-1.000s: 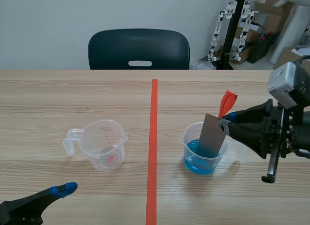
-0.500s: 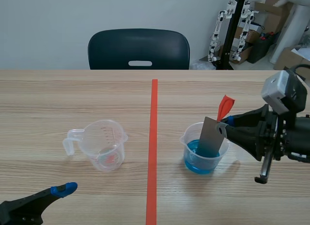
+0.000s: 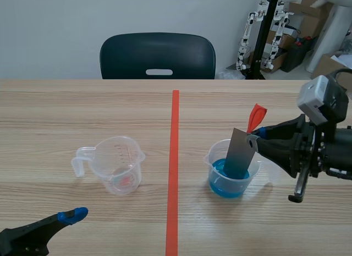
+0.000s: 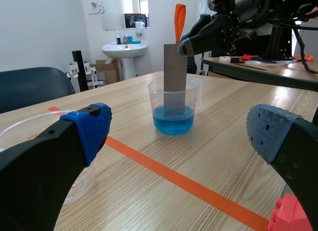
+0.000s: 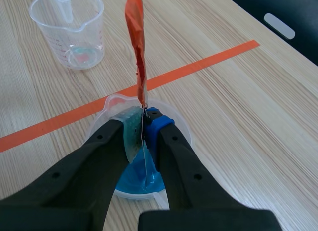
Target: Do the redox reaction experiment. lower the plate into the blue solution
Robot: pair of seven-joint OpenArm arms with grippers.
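A grey metal plate (image 3: 239, 153) with an orange-red tag (image 3: 255, 116) on its upper corner stands tilted in a small clear cup of blue solution (image 3: 229, 178), its lower end in the liquid. My right gripper (image 3: 254, 141) is shut on the plate's upper edge. In the right wrist view the plate (image 5: 143, 141) shows edge-on between the pads, the tag (image 5: 136, 37) rising above and the blue solution (image 5: 136, 184) beneath. From the left wrist view the plate (image 4: 175, 74) stands in the cup (image 4: 174, 109). My left gripper (image 4: 179, 136) is open, low at the near left (image 3: 71, 215).
A clear empty measuring cup with a handle (image 3: 115, 164) stands left of the orange-red tape line (image 3: 174, 168). A dark chair (image 3: 158, 56) sits behind the far table edge. Boxes and equipment fill the back right.
The right gripper has shifted slightly and the plate still stands tilted in the blue solution. The left arm has not moved.
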